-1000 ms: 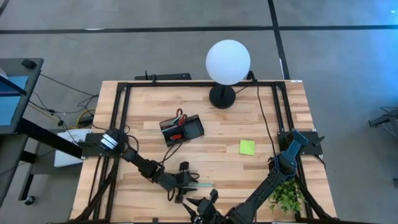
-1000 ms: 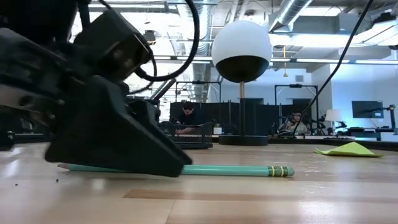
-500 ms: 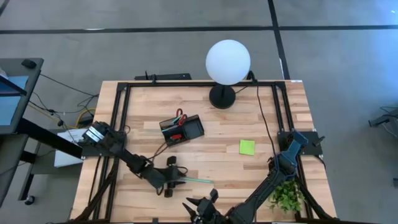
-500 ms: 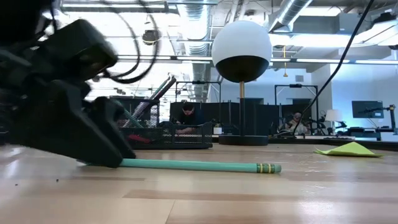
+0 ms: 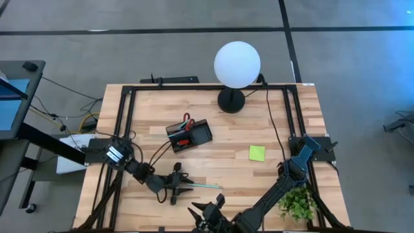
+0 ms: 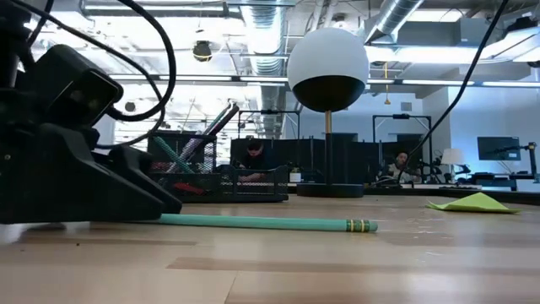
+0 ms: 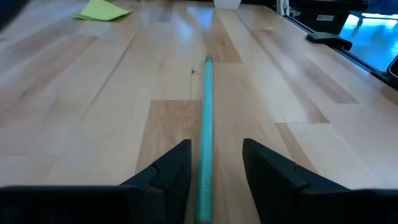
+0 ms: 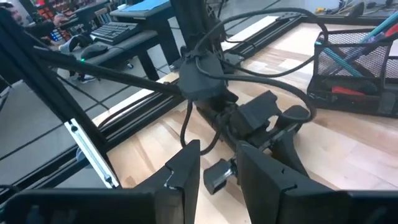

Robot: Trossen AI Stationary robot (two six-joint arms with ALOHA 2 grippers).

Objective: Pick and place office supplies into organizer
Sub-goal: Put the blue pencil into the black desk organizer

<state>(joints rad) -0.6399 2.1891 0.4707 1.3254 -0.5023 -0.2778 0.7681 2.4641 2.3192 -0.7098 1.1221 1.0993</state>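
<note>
A thin teal pen (image 5: 202,186) (image 6: 261,223) lies flat on the wood near the table's near edge, with its banded end pointing right. My left gripper (image 5: 182,186) (image 7: 214,158) is low over the pen's left end and open, with one finger on each side of the shaft (image 7: 206,124). I cannot tell whether a finger touches it. The black organizer (image 5: 208,133) (image 6: 253,187) stands mid-table with red-handled scissors (image 5: 187,122) and pens in it. The lime sticky pad (image 5: 257,153) lies flat to the right. My right gripper (image 5: 208,210) (image 8: 217,158) waits open at the near edge.
The white globe lamp (image 5: 237,65) (image 6: 328,76) stands at the far side, and a black bar device (image 5: 174,79) lies on the far edge. A green plant (image 5: 297,204) sits at the near right corner. Black frame rails run along the table's edges. Bare wood lies between pen and organizer.
My left gripper has drawn back along the pen toward the table's left edge and settled lower and flatter on the table. More of the pen's shaft shows now. The pen itself has slid a little to the left.
</note>
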